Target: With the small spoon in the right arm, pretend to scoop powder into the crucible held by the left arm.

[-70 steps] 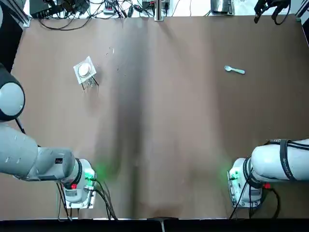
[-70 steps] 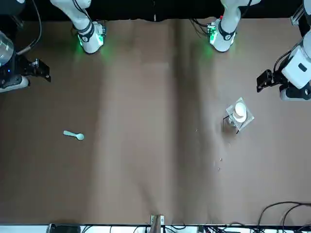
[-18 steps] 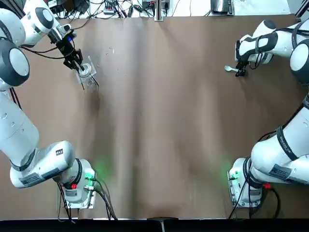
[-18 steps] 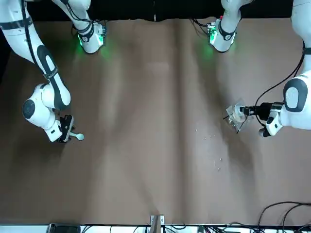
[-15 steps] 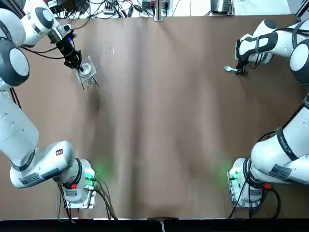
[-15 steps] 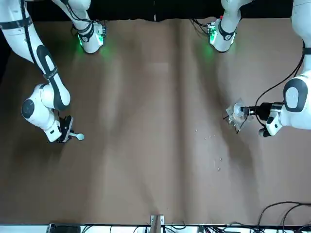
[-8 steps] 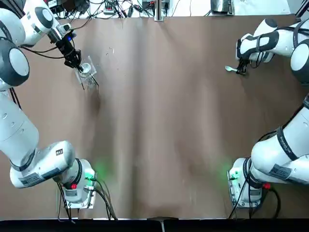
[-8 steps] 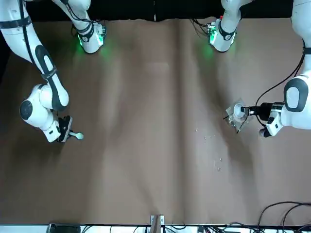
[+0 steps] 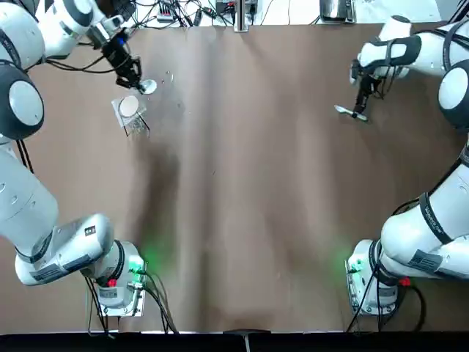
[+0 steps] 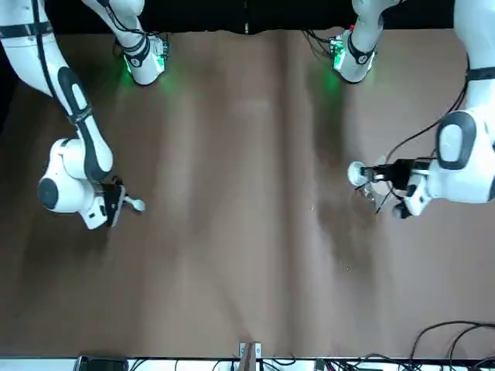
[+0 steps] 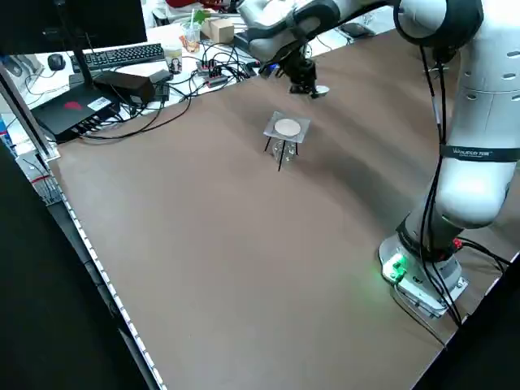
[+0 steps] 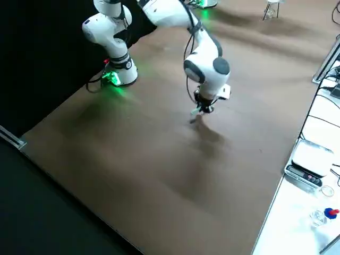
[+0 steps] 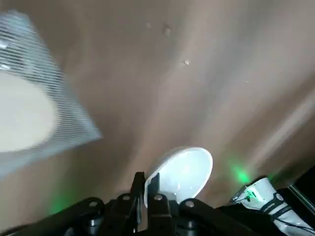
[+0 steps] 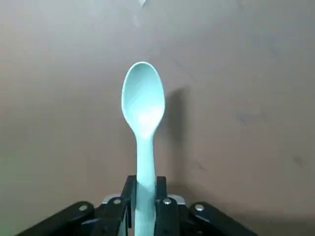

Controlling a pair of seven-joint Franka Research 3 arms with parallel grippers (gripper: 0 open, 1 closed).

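Crucible (image 9: 147,86) lifted by left tool (image 9: 138,82), spoon (image 14: 143,105) raised by right tool (image 14: 146,191)

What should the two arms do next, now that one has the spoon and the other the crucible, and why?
Probably bring both arms inward toward the middle of the table. The right claw grips the spoon at the far right, and the left claw grips the crucible at the far left near the stand, too far apart to scoop.
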